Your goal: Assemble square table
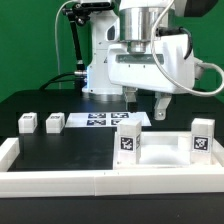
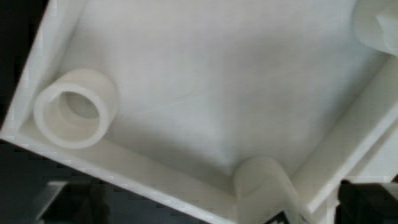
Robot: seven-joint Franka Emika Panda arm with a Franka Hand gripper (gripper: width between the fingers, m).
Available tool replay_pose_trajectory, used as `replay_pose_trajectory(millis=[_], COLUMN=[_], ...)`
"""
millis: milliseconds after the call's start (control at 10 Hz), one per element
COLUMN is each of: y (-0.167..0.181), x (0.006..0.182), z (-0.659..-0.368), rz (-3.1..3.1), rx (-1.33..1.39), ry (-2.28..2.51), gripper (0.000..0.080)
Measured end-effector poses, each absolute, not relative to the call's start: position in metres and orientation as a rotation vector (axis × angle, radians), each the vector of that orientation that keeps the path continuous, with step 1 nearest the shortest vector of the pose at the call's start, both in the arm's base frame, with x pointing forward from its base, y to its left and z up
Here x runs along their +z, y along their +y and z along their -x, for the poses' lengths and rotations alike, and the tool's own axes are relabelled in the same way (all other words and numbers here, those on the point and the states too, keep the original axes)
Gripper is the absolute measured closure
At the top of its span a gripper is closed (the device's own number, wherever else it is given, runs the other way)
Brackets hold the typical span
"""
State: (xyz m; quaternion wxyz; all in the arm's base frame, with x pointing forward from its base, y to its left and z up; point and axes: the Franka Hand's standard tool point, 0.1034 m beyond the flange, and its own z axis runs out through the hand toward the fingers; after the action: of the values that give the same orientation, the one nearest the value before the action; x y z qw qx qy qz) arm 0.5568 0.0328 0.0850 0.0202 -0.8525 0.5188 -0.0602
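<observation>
The square table's white slab [image 1: 165,150] lies upside down at the front on the exterior view's right. Two tagged legs stand upright on it, one [image 1: 127,141] on the exterior view's left, the other [image 1: 203,139] on its right. Two loose legs [image 1: 27,123] [image 1: 53,123] rest on the black table farther to that view's left. My gripper [image 1: 146,106] hangs open just above and behind the slab, holding nothing. In the wrist view the slab's rimmed inside [image 2: 214,90] fills the picture, with round empty leg sockets and one leg close to my open gripper [image 2: 217,208].
The marker board [image 1: 104,120] lies flat behind the slab. Long white border bars run along the front [image 1: 70,182] and the exterior view's left side [image 1: 8,150]. The robot's base [image 1: 100,60] stands at the back with cables beside it.
</observation>
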Motion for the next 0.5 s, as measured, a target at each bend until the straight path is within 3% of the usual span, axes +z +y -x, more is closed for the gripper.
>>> replay_pose_trajectory(millis=[500], y=[0.043], x=[0.080], z=[-0.534], rz=[2.491], rx=[-0.139], ry=[1.863], gripper=[0.0151])
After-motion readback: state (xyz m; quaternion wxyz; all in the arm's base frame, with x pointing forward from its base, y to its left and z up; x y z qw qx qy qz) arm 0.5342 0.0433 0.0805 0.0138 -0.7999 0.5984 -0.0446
